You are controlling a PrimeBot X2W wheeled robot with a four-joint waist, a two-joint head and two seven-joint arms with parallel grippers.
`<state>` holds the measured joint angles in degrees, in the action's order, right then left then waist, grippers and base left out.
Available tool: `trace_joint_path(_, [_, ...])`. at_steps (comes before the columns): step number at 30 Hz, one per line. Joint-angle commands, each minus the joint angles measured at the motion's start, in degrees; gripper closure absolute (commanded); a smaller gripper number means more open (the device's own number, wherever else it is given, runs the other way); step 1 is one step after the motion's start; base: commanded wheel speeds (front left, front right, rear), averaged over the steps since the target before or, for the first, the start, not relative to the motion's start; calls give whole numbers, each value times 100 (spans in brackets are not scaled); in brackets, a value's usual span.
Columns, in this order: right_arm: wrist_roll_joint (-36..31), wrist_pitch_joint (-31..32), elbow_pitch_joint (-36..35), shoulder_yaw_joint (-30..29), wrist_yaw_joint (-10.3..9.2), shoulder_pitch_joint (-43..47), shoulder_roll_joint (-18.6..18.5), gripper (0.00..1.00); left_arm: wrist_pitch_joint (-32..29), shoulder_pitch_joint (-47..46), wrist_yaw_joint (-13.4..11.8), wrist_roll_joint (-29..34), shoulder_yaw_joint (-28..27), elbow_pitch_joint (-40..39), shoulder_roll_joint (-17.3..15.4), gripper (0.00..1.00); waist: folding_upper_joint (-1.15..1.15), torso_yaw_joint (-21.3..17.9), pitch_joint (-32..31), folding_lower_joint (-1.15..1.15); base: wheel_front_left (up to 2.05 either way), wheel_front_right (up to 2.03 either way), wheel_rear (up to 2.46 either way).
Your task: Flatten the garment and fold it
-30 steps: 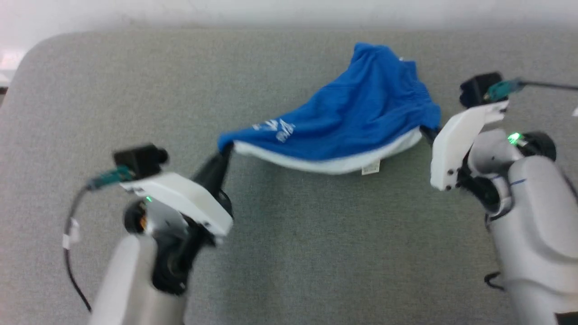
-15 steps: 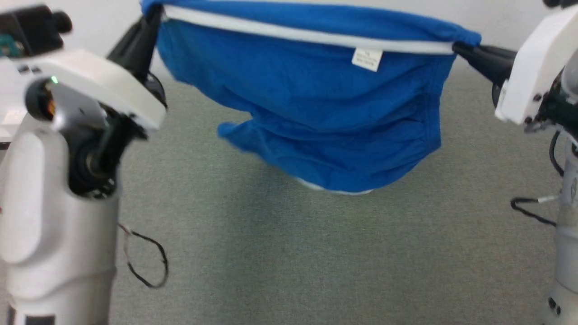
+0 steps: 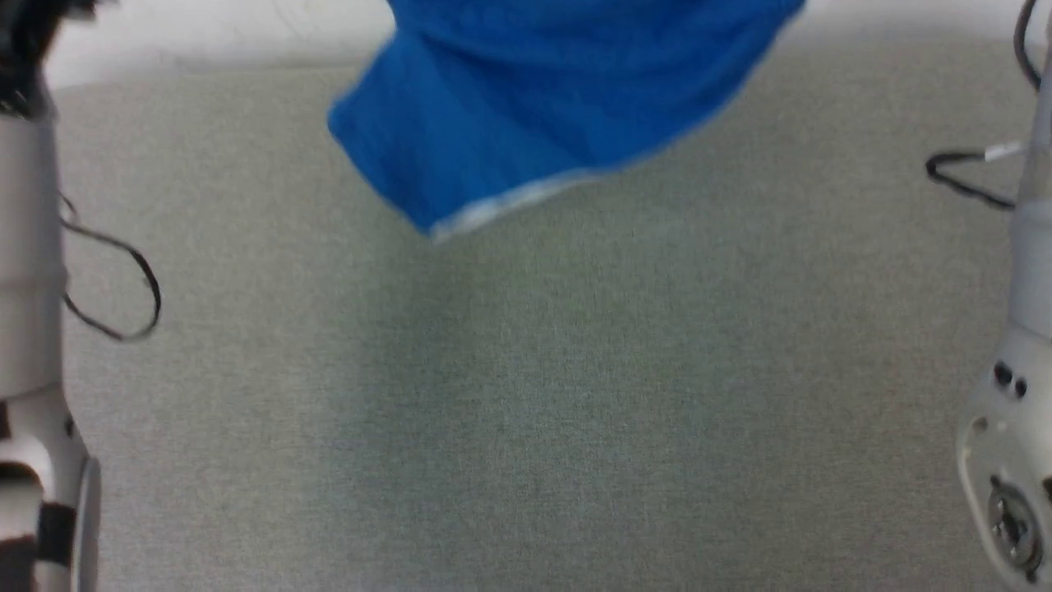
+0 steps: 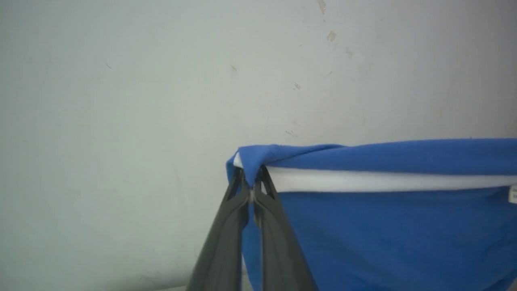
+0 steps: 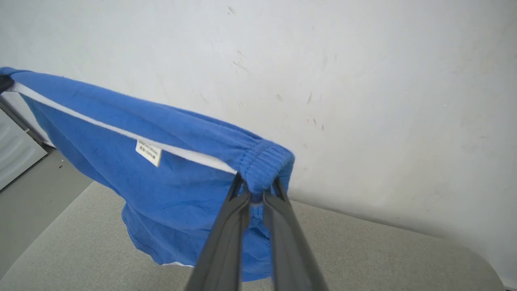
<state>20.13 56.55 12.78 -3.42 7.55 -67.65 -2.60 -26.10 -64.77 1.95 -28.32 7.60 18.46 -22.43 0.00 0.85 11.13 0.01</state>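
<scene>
Where the garment hangs, grey table lies below, wall behind.

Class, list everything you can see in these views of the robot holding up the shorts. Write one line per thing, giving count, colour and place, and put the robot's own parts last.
garment: one, royal blue, hanging in the air above the table, stretched between both grippers
stripe: one, white, along the garment's top edge
label: one, white, hanging just below the stripe
table: one, grey, textured, beneath the garment
wall: one, off-white with small marks, behind the table
left arm: one, pale grey, left edge of the head view
right arm: one, pale grey, right edge of the head view
cables: two, black, one looped beside each arm
left gripper: one, dark, shut on the garment's corner
right gripper: one, dark, shut on the garment's gathered elastic end
</scene>
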Motion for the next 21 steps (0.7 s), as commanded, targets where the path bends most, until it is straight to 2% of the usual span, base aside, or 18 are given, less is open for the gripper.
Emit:
trace_joint_path(1, [-8, -178, 176, -25, -6, -175, -31, 100, 107, -174, -26, 51, -35, 104, -67, 100, 0, -82, 588, -1, 0, 0, 0])
trace_joint_path(6, [-275, -1263, 1273, 242, -6, -1122, -30, 100, 868, -906, -8, 442, 14, 674, -228, 100, 0, -155, 1009, -1, 0, 0, 0])
trace_joint_path(11, [-446, -2135, 2134, 403, -6, -1707, -29, 100, 1507, -1188, 37, 490, -1, 1165, -161, 100, 0, -105, 1294, -1, 0, 0, 0])
trace_joint_path(16, [-493, -2451, 2774, 518, -6, -1742, -29, 100, 1867, -1071, 202, 363, 56, 1723, 10, 100, 0, 50, 1434, -1, 0, 0, 0])
trace_joint_path(21, [-229, -2574, 3030, 654, -6, -1292, -29, 100, 2035, -658, 406, 191, 226, 2170, 165, 100, 0, 179, 1315, -1, 0, 0, 0])
